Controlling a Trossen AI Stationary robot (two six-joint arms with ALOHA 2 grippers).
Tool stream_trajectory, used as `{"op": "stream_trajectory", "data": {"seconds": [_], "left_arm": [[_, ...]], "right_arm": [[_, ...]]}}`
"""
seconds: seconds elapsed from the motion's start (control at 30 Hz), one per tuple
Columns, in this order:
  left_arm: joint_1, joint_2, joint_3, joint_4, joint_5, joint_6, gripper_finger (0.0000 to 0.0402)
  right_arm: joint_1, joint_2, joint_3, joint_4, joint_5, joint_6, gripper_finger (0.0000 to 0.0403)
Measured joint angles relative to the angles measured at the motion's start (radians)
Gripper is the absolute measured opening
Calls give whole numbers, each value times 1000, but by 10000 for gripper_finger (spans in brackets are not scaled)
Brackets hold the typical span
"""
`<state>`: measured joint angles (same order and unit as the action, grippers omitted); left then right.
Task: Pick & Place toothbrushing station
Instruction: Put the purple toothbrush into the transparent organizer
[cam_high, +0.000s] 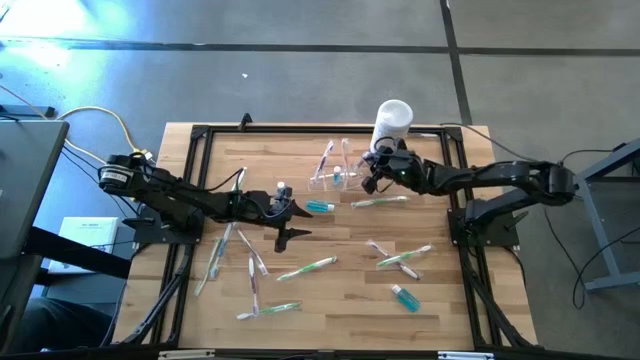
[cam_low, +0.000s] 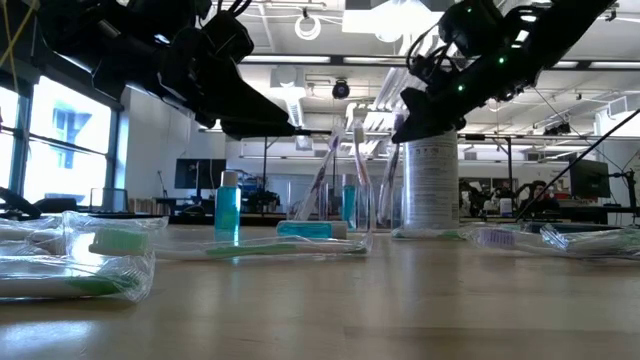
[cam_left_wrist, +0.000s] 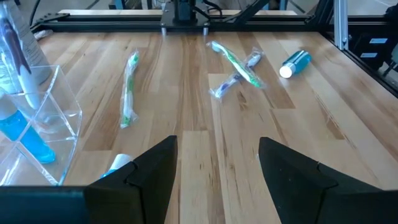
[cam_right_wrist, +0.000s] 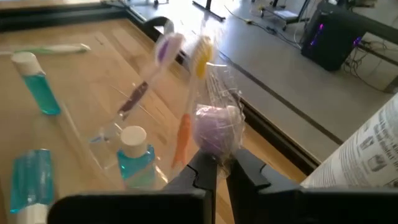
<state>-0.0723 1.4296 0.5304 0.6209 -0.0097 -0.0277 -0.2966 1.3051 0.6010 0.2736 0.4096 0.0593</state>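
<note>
The clear toothbrushing station (cam_high: 335, 172) stands on its base at the table's far middle. It holds two toothbrushes and a small blue bottle (cam_right_wrist: 134, 155). It also shows in the left wrist view (cam_left_wrist: 43, 118) and the low view (cam_low: 345, 205). My right gripper (cam_right_wrist: 221, 167) hovers just right of it (cam_high: 370, 178), shut on a wrapped toothbrush with a purple head (cam_right_wrist: 214, 127). My left gripper (cam_high: 292, 212) is open and empty above the table's middle (cam_left_wrist: 217, 162), near a teal tube (cam_high: 320, 207). My right gripper pinches the wrapped toothbrush between its two fingers just behind the purple head (cam_right_wrist: 216, 148), over the clear wrapper. The head sticks out past the fingertips. The rest of the brush hangs down below the fingers.
A white cylindrical container (cam_high: 393, 118) stands at the far edge behind my right gripper. Several wrapped toothbrushes lie loose over the near half, such as a green one (cam_left_wrist: 129, 87) and a crossed pair (cam_high: 400, 258). A blue bottle (cam_high: 404, 297) lies near right.
</note>
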Motion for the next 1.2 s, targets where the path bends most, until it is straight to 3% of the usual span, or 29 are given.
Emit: {"op": "stream_trajectory", "data": {"seconds": [0.33, 0.57, 0.77, 1.2], "left_arm": [[0, 0, 0, 1, -1, 0, 222], [0, 0, 0, -3, -1, 0, 222], [0, 0, 0, -11, -1, 0, 222], [0, 0, 0, -12, -2, 0, 222]], "right_arm": [[-45, 61, 0, 70, -94, 3, 17], [-51, 62, 0, 99, -95, 8, 37], [-51, 62, 0, 99, -94, 23, 85], [-50, 62, 0, 231, -91, -10, 234]]}}
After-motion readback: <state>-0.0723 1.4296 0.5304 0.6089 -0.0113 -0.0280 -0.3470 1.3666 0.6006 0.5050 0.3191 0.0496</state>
